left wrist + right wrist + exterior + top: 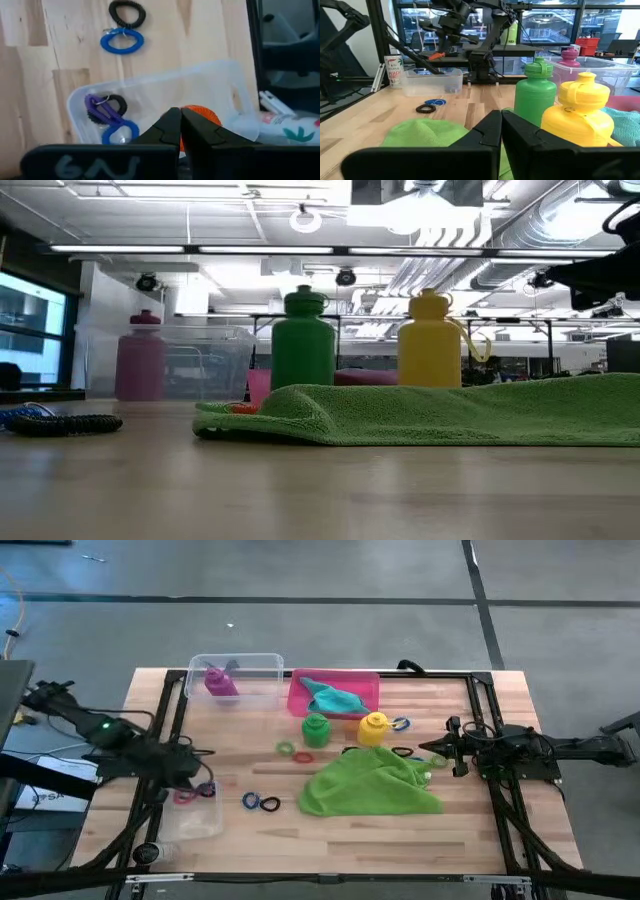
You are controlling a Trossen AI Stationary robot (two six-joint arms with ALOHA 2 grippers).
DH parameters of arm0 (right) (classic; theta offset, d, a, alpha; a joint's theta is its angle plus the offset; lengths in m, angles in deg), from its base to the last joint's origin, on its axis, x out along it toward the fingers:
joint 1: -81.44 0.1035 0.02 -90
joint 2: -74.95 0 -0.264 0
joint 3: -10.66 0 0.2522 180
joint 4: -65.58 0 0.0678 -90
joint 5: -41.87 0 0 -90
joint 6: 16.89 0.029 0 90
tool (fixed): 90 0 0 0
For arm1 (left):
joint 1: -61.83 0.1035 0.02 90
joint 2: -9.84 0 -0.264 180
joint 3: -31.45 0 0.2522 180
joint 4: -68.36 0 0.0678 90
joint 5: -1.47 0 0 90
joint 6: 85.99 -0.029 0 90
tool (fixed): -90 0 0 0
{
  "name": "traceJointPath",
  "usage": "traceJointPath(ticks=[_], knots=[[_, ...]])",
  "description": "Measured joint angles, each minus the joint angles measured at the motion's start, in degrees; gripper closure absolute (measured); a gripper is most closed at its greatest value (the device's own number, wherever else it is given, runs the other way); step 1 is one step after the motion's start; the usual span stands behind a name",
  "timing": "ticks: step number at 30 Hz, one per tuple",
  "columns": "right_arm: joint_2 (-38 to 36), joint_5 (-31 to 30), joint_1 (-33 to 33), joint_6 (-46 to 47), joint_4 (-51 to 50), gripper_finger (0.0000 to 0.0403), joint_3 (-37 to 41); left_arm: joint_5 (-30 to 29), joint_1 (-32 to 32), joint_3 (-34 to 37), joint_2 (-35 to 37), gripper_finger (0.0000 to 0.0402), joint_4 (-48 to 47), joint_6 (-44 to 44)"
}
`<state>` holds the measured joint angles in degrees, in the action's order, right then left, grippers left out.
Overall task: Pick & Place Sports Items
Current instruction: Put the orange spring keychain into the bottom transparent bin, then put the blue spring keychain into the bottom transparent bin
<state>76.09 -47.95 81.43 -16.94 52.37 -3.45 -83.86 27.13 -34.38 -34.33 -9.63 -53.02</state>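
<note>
- Left gripper (pixel 180 125): fingers together, holding an orange ring, hovering over the near tub (pixel 190 815) at the table's (pixel 500 840) left front; rings (pixel 107 112) lie inside the tub.
- Right gripper (pixel 501 127): fingers together, empty, at the right side just beside the green cloth (pixel 370 785), facing the bottles.
- Yellow bottle (pixel 374 726) and green bottle (pixel 316 728): upright, just in front of the pink tray (pixel 296 692). Probably light, rigid, smooth plastic; likely best gripped at the narrower neck or cap.
- Purple bottle (pixel 220 680): inside the far tub (pixel 262 664).
- Teal cloth (pixel 335 698): on the tray. Soft and limp; pinch a raised fold.
- Green cloth: crumpled, centre-right; same handling.
- Loose rings (pixel 262 802): thin and flat on the wood, so probably fiddly to pinch.
</note>
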Motion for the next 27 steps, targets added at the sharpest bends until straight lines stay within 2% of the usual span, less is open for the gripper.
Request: traceJointPath(ticks=[6, 14, 19, 27], knots=[[0.01, -0.01, 0.00, 0.00, 0.00, 0.0403, 0.00, -2.45, -3.21, 0.00, 0.03, 0.0401, -1.66, 0.02], [0.00, -0.01, 0.00, 0.00, 0.00, 0.0403, 0.01, -2.70, -7.00, 0.02, 0.38, 0.0396, -4.63, 0.02], [0.00, -0.01, 0.00, 0.00, 0.00, 0.0403, 0.01, -3.39, -8.48, 0.07, 0.64, 0.0350, -7.92, 1.12], [0.00, 0.00, 0.00, 0.00, 0.00, 0.0403, 0.00, -3.35, -10.73, 0.07, 2.15, 0.0261, -8.24, 1.40]])
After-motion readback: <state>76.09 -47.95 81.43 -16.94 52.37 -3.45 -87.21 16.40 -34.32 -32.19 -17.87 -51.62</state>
